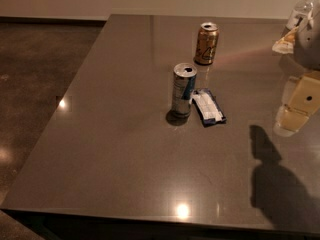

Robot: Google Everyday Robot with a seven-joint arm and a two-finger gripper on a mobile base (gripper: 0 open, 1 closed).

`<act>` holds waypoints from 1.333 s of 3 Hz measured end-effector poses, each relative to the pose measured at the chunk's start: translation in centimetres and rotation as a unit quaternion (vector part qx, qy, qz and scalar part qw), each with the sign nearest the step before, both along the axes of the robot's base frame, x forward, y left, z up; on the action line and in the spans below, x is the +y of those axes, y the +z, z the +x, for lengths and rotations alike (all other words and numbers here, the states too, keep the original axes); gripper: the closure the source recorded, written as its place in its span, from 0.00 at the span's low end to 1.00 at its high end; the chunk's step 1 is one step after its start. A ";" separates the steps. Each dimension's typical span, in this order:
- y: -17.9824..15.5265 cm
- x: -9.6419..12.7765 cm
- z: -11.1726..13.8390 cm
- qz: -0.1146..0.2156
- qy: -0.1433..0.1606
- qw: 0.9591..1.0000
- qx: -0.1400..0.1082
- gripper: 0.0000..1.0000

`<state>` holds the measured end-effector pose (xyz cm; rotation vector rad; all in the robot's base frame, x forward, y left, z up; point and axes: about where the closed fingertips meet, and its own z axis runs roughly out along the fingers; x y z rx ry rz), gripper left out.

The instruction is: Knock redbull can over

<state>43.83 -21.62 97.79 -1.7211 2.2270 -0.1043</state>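
Upright can mid-table, arm off to the right.

On the glossy grey-brown table [100, 149] we see the tall, slim silver-and-blue redbull can [183, 90] standing, not yet tipped. A flat blue-and-white packet [209, 107] lies just beside it and a shorter gold can [206, 44] stands behind. Well apart to its right hangs the cream gripper [301, 100], probably placed for a sideways push; it is open.
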 end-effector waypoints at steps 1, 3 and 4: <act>0.0 0.0 0.0 0.000 0.000 1.000 0.000 0.00; -0.1 3.0 3.2 0.065 -0.020 0.998 -0.010 0.00; -0.9 6.1 5.3 0.125 -0.028 0.992 -0.016 0.00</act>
